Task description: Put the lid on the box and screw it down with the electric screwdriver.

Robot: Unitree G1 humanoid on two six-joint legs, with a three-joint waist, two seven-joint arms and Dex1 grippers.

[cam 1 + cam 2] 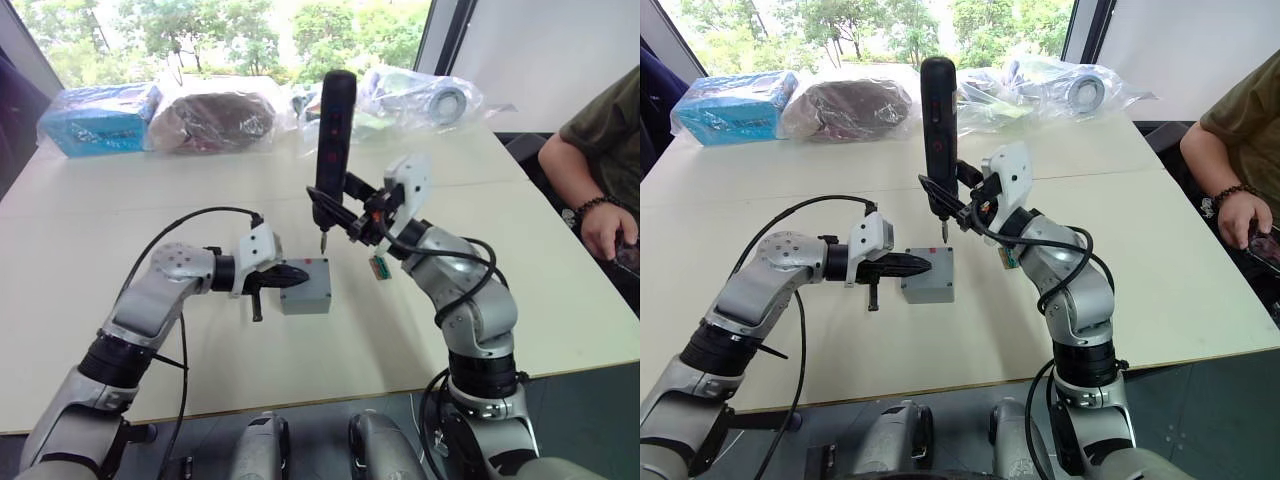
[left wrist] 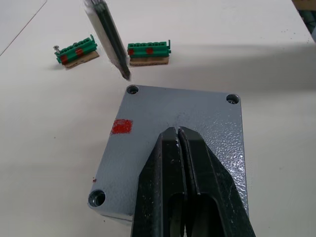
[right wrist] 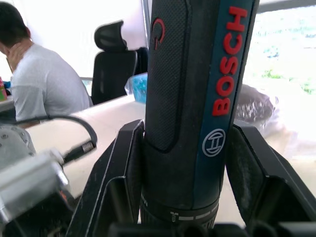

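Note:
The grey lid (image 2: 173, 113), marked with a small red patch, lies on top of the box (image 1: 305, 300) near the middle of the table. My left gripper (image 2: 177, 131) is shut, its fingers lying flat on the lid. The right gripper (image 1: 332, 215) is shut on the electric screwdriver (image 1: 334, 130) and holds it upright. Its metal bit (image 2: 117, 54) hangs just above the lid's far corner hole (image 2: 132, 90) and is slightly tilted. In the right wrist view the black screwdriver body (image 3: 192, 98) sits between both fingers.
Two small green circuit pieces (image 2: 76, 51) (image 2: 148, 50) lie just to the right of the box. Bagged items line the table's far edge: a blue pack (image 1: 100, 118), a dark bundle (image 1: 215, 120) and clear bags (image 1: 425, 100). A person's arm (image 1: 605, 215) rests at the right edge.

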